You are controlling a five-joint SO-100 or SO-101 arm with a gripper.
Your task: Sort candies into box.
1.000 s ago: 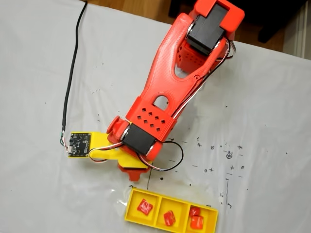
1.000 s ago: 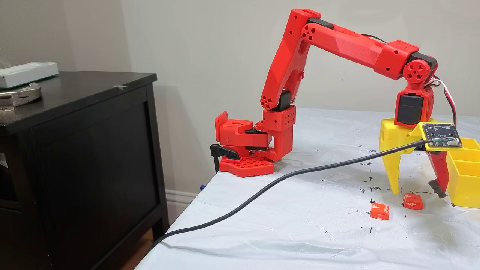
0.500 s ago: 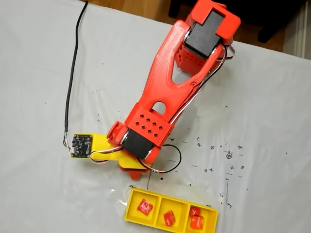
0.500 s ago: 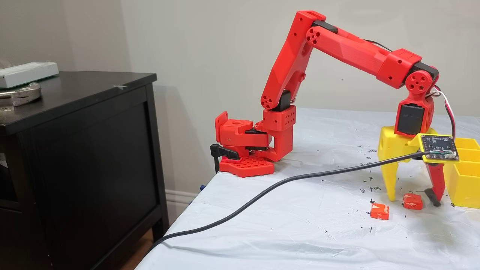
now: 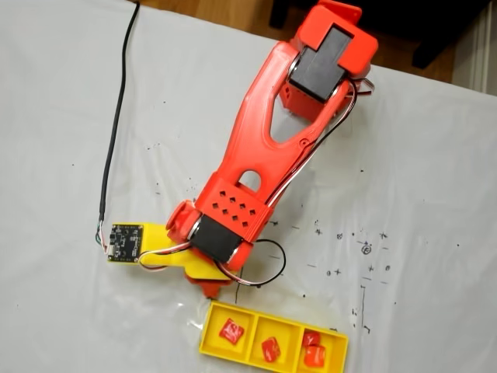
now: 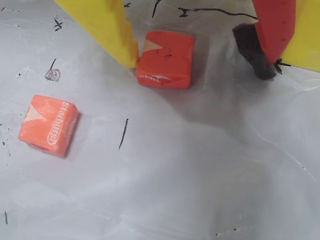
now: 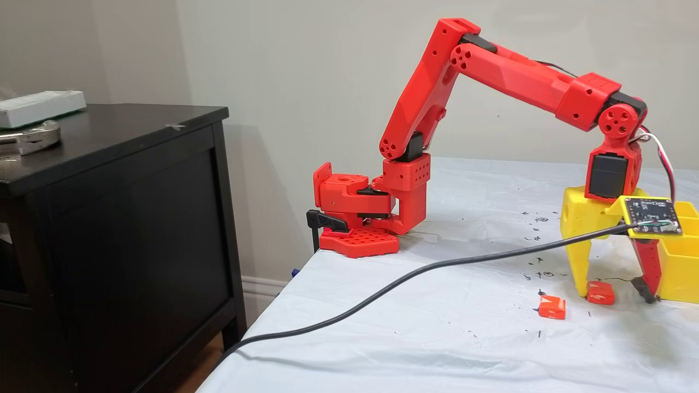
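Red-orange wrapped candies, six counted: four already in the box (image 5: 211, 336), a yellow three-compartment tray at the lower edge of a fixed view, one in each of its two left cells and two in the right; two loose on the white table cover (image 6: 200, 165). Nearer candy (image 6: 165, 59): lies flat between the fingers, its left edge touching the yellow finger (image 6: 107, 25); the red finger with its dark pad (image 6: 252, 47) stands apart on the other side. Gripper (image 6: 197, 62): spread wide, tips down at the cover, pinching nothing. Farther candy (image 6: 48, 125): well off to the left in the wrist view, untouched. Handling, by estimate: light, small, slightly yielding, glossy wrapper likely slippery on the cover; best taken across two opposite flat sides, squarely, lest it skid or twist out.
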